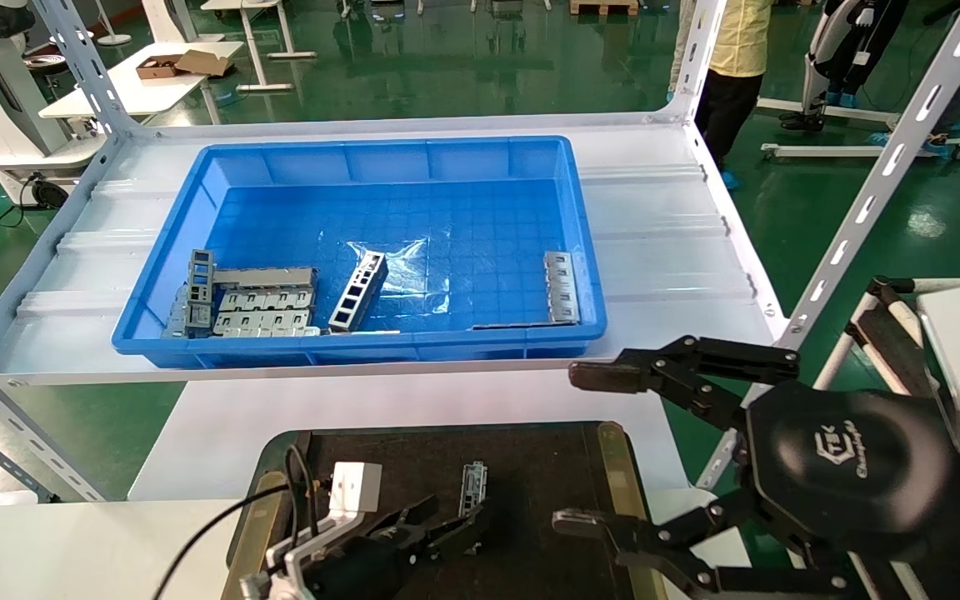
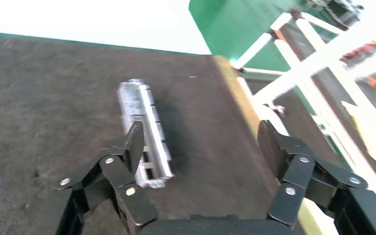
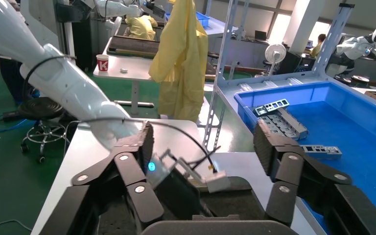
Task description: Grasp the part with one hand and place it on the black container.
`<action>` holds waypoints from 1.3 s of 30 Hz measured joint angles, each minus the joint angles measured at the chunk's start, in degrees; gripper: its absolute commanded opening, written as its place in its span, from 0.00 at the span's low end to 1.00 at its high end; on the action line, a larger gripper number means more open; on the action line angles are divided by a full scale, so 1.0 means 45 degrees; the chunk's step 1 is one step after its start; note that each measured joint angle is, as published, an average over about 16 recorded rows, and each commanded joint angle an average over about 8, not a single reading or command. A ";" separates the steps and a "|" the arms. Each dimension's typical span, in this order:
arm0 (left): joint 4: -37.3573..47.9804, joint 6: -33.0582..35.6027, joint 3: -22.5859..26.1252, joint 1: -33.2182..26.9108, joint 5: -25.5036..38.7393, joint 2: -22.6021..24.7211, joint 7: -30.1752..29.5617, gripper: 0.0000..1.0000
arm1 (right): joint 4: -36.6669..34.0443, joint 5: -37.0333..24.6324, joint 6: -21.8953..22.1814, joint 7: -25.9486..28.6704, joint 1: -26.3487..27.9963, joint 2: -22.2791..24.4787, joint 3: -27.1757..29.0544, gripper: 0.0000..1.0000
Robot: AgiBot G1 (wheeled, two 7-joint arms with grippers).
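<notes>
The part [image 1: 473, 486], a narrow grey metal trough-shaped bar, lies flat on the black container [image 1: 547, 467]. In the left wrist view the part [image 2: 144, 129] rests on the black container [image 2: 54, 98] right beside one finger [image 2: 129, 147] of my left gripper [image 2: 201, 139]. The jaws stand wide apart and do not clamp it. In the head view my left gripper [image 1: 447, 518] hovers low over the container, just in front of the part. My right gripper [image 1: 592, 450] is open and empty, held above the container's right edge.
A big blue bin [image 1: 380, 158] sits on the white shelf behind the container. It holds a ladder-like grey frame [image 1: 359, 290], flat grey plates [image 1: 263, 304] and another grey piece [image 1: 562, 286]. Slanted shelf posts [image 1: 863, 200] stand at the right. A person [image 1: 730, 58] stands behind the shelf.
</notes>
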 measured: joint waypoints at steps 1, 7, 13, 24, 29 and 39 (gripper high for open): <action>-0.0164 0.0373 -0.0101 -0.0022 -0.0048 -0.0233 0.0045 1.00 | 0.0000 0.0000 0.0000 0.0000 0.0000 0.0000 0.0000 1.00; -0.0846 0.2818 -0.0854 -0.0069 -0.0485 -0.1472 0.0596 1.00 | 0.0000 0.0002 0.0001 -0.0001 0.0001 0.0001 -0.0003 1.00; -0.0960 0.5311 -0.1663 -0.0094 -0.1108 -0.2421 0.1384 1.00 | 0.0000 0.0004 0.0002 -0.0003 0.0001 0.0002 -0.0005 1.00; -0.0827 0.8764 -0.2434 -0.0458 -0.1818 -0.3923 0.2293 1.00 | 0.0000 0.0007 0.0004 -0.0005 0.0002 0.0004 -0.0010 1.00; -0.0790 0.9793 -0.2554 -0.0700 -0.1930 -0.4455 0.2443 1.00 | 0.0000 0.0008 0.0005 -0.0006 0.0003 0.0005 -0.0012 1.00; -0.0751 1.0718 -0.2709 -0.0948 -0.2129 -0.4939 0.2519 1.00 | 0.0000 0.0010 0.0006 -0.0007 0.0003 0.0006 -0.0015 1.00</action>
